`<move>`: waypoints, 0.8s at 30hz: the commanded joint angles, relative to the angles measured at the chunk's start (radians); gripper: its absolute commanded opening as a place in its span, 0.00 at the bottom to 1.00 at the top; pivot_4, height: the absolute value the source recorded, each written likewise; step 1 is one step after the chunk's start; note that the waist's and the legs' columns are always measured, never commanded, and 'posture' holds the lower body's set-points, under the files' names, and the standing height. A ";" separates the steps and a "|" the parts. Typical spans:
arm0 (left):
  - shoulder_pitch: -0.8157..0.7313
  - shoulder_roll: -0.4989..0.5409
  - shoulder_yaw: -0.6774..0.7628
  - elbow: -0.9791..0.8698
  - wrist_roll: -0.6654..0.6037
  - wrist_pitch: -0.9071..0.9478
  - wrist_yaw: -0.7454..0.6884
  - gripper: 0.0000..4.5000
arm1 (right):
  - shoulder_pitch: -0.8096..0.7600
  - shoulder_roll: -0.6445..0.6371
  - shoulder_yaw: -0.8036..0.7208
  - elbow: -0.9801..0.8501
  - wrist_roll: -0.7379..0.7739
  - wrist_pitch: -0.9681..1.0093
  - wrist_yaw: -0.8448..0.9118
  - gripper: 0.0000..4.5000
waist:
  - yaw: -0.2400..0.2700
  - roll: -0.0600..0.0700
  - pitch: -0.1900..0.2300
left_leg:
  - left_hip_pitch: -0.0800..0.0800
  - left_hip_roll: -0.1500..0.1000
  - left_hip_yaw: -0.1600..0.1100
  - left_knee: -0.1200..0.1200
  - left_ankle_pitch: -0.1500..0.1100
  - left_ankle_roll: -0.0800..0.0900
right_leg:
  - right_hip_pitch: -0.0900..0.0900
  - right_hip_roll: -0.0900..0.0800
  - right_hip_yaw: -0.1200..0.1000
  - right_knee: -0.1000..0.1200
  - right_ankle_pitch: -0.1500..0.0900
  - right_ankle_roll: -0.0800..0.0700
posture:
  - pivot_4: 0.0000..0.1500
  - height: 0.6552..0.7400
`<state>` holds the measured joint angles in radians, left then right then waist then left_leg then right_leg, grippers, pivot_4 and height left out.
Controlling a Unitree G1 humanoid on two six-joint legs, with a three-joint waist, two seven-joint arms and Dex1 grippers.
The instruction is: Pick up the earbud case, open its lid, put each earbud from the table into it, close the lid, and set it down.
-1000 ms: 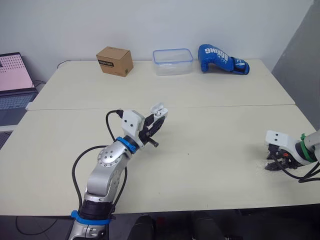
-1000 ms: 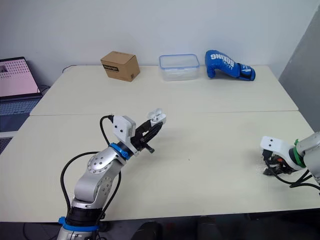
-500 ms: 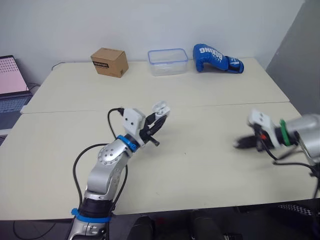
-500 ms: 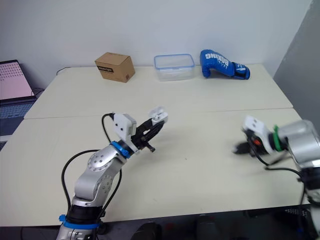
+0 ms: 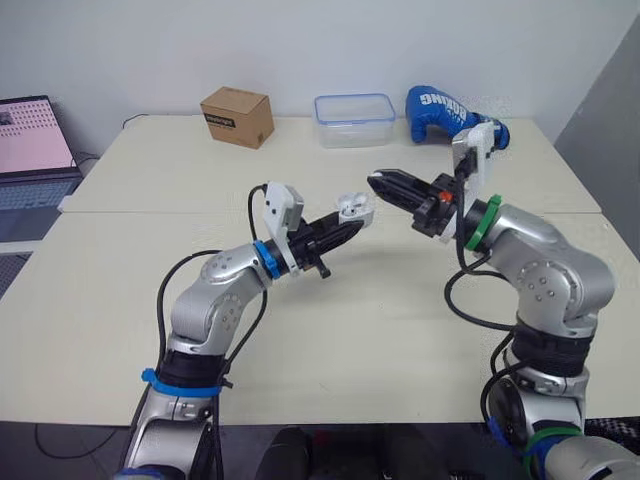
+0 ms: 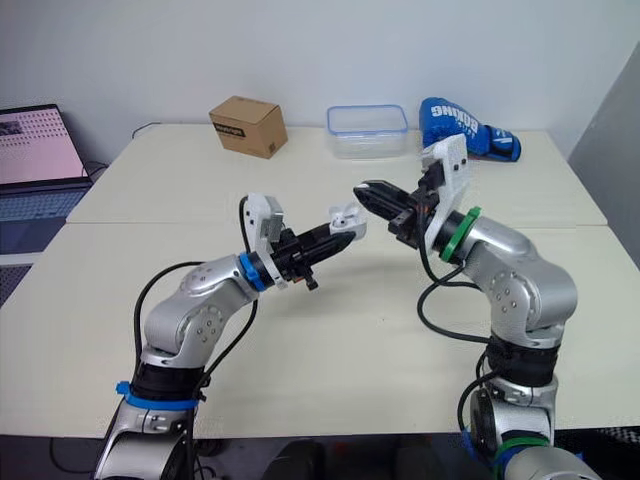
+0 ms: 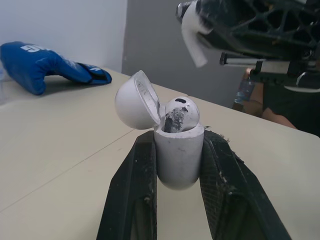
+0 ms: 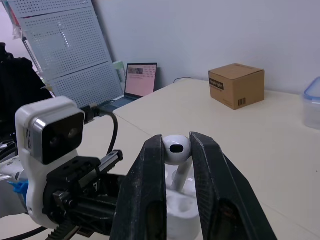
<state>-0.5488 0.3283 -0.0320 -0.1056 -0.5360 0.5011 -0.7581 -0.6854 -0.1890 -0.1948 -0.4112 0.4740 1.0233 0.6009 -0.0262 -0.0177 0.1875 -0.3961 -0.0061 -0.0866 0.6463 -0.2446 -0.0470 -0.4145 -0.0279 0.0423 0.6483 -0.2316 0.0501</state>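
My left gripper is shut on the white earbud case, held upright above the middle of the table. In the left wrist view the case has its lid swung open and one earbud seated inside. My right gripper comes in from the right, its tips just above and beside the case. It is shut on a second white earbud, stem pointing down toward the case. That earbud also hangs above the case in the left wrist view.
Along the table's far edge stand a cardboard box, a clear lidded container and a blue boxing glove. A laptop sits on a side table at the far left.
My right arm has swung from the table's right edge up to the middle, carrying an earbud to the case. The left gripper holds the case a little higher. The camera has shifted.
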 commanded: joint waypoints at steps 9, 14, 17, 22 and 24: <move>-0.035 0.011 0.024 -0.022 -0.017 -0.002 -0.025 0.17 | 0.037 0.002 0.043 -0.022 0.052 -0.060 -0.118 0.08 | -0.006 0.000 0.000 | 0.001 0.001 0.000 0.000 0.000 0.000 | 0.000 0.002 0.001 0.001 0.000 0.000 | 1.00 1.00; -0.025 0.013 0.020 -0.034 -0.012 -0.007 -0.028 0.17 | 0.037 0.004 0.051 -0.025 0.089 -0.052 -0.135 0.08 | -0.006 0.000 0.000 | 0.001 0.001 0.000 0.000 0.000 0.000 | 0.000 0.002 0.001 0.001 0.000 0.000 | 1.00 1.00; -0.022 0.013 0.019 -0.038 -0.012 -0.010 -0.028 0.17 | 0.041 -0.003 0.064 -0.028 0.098 -0.061 -0.144 0.08 | -0.006 0.000 0.000 | 0.001 0.001 0.000 0.000 0.000 0.000 | 0.000 0.002 0.001 0.001 0.000 0.000 | 1.00 1.00; -0.030 0.004 0.027 -0.043 -0.033 0.004 -0.022 0.17 | 0.069 -0.031 0.099 -0.028 0.077 -0.092 -0.147 0.08 | -0.006 0.000 0.000 | 0.001 0.001 0.000 0.000 0.000 0.000 | 0.000 0.002 0.001 0.001 0.000 0.000 | 1.00 1.00; -0.032 0.005 0.024 -0.044 -0.031 0.005 -0.024 0.17 | 0.079 -0.043 0.111 -0.025 0.068 -0.109 -0.151 0.08 | -0.006 0.000 0.000 | 0.001 0.001 0.000 0.000 0.000 0.000 | 0.000 0.002 0.001 0.001 0.000 0.000 | 1.00 1.00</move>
<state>-0.5613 0.3323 -0.0327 -0.1066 -0.5460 0.5232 -0.7773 -0.6129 -0.2231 -0.0915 -0.4116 0.5473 0.9332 0.4533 -0.0321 -0.0176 0.1875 -0.3955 -0.0050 -0.0863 0.6459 -0.2446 -0.0467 -0.4148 -0.0262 0.0434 0.6490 -0.2316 0.0500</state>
